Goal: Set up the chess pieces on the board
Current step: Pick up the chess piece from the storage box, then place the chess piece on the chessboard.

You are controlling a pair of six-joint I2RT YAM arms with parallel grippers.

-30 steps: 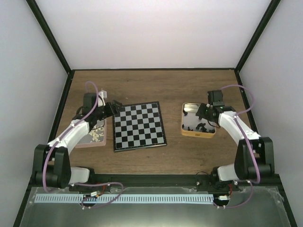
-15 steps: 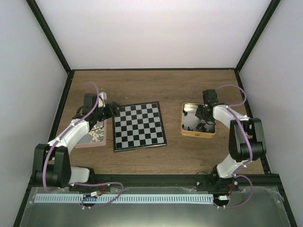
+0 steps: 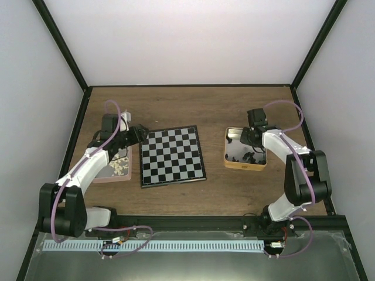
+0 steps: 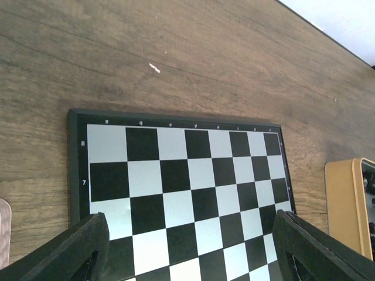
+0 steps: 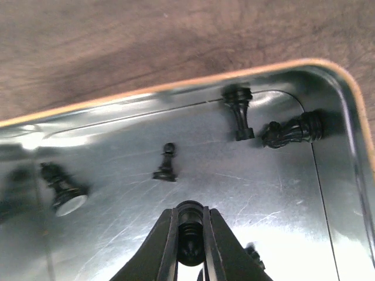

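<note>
The board (image 3: 172,156) of black and silver checks lies mid-table with no pieces on it; it also fills the left wrist view (image 4: 187,187). My left gripper (image 3: 142,133) hangs open at the board's far left corner, its fingers (image 4: 64,252) wide apart. My right gripper (image 3: 246,138) is over the metal tin (image 3: 234,164), shut on a black chess piece (image 5: 190,231). Loose black chess pieces lie in the tin: a pawn (image 5: 166,164), a tall piece (image 5: 238,114), a knight (image 5: 291,132) and another (image 5: 63,188).
A pink tray (image 3: 108,175) holding pale pieces sits left of the board under my left arm. The tin's tan rim (image 5: 176,86) curves round the pieces. Black frame posts and white walls bound the wooden table (image 3: 187,108).
My right gripper has moved left and toward the far end of the tin, the arm folding in. My left gripper has hardly moved.
</note>
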